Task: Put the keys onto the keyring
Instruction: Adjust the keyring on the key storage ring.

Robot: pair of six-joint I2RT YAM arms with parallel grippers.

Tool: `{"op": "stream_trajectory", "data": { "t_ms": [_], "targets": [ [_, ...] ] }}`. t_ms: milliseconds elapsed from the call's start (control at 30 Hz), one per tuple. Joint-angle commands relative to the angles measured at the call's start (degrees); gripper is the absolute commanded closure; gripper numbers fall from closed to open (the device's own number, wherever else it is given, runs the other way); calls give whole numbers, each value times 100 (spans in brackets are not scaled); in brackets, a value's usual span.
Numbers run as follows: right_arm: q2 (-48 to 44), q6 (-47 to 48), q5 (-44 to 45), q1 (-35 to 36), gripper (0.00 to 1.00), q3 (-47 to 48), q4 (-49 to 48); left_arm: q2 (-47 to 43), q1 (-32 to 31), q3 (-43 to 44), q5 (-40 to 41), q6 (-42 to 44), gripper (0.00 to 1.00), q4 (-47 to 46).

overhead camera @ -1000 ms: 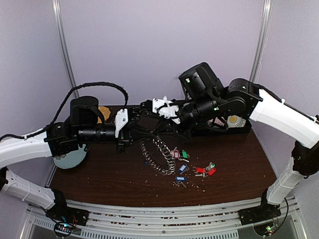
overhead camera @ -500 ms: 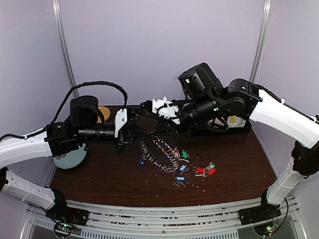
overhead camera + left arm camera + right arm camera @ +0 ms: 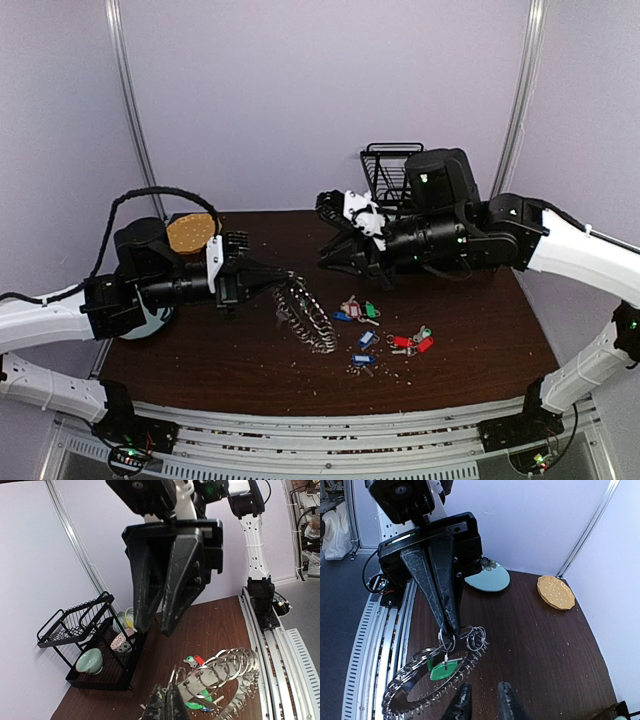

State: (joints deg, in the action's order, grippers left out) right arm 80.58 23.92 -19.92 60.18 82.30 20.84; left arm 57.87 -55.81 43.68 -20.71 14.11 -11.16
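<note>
The keyring (image 3: 306, 314) is a loop of linked silver rings, its left end lifted off the table. My left gripper (image 3: 283, 279) is shut on one ring of it; the pinch shows in the left wrist view (image 3: 168, 701) and the right wrist view (image 3: 449, 626). A green-tagged key (image 3: 443, 671) hangs at the held ring. My right gripper (image 3: 328, 240) is open and empty, apart from the keyring, with its fingertips (image 3: 463, 704) low in its own view. Several loose keys with blue, pink, green and red tags (image 3: 409, 342) lie to the right of the keyring.
A black wire rack (image 3: 386, 165) with bowls (image 3: 90, 660) stands at the back right. A pale blue plate (image 3: 133, 322) and a yellow disc (image 3: 191, 232) lie at the left, behind my left arm. Crumbs dot the brown table (image 3: 460, 330).
Both arms have drawn apart: the right gripper backed off to the right and the left pulled back to the left, still gripping the ring. The rack has come into view.
</note>
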Motion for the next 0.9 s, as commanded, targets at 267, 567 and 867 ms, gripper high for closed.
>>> {"op": "stream_trajectory", "data": {
  "t_ms": [267, 567, 867],
  "targets": [
    [-57, -723, -1052, -50, 71, -708, -1640, -143, 0, -79, -29, -242, 100, -1273],
    [58, -715, -863, -50, 86, -676, -1587, -183, 0, -120, -109, -309, 100, -1466],
    [133, -777, -938, -46, 91, -671, -1650, -150, 0, -167, -124, -401, 100, -1628]
  ]
}}
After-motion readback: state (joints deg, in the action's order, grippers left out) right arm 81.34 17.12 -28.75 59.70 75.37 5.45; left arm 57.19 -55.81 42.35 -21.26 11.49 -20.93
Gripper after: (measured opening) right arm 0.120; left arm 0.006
